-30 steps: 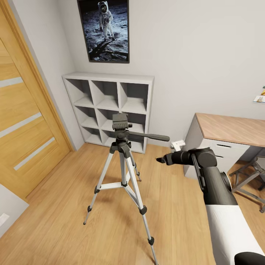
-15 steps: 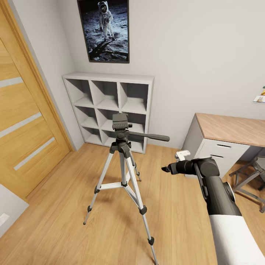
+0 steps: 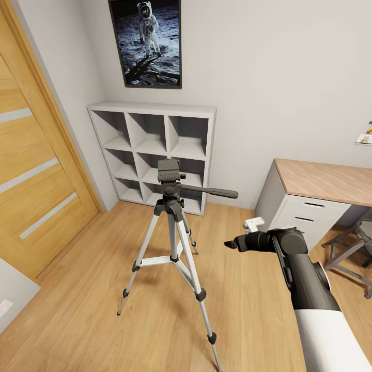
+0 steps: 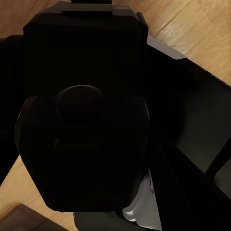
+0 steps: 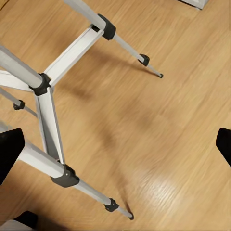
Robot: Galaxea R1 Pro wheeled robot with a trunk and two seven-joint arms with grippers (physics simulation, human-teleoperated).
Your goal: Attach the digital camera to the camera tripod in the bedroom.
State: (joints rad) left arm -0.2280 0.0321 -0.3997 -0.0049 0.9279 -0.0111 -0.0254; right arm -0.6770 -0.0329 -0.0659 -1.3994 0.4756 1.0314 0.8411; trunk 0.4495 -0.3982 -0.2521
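Centre of the bedroom floor (image 3: 248, 289): I see the camera tripod (image 3: 173, 227) upright on three spread silver legs with black joints and feet. Its black head is bare on top, pan handle pointing right. Far behind it stands a white cube shelf (image 3: 155, 150) under an astronaut poster (image 3: 147, 41); wooden door (image 3: 31, 155) at left, wood-topped grey desk (image 3: 320, 191) at right. My right gripper (image 3: 238, 236) hangs right of the tripod, apart from it; jaws parted, nothing between them. Left wrist view is dark; left jaw state I cannot tell.
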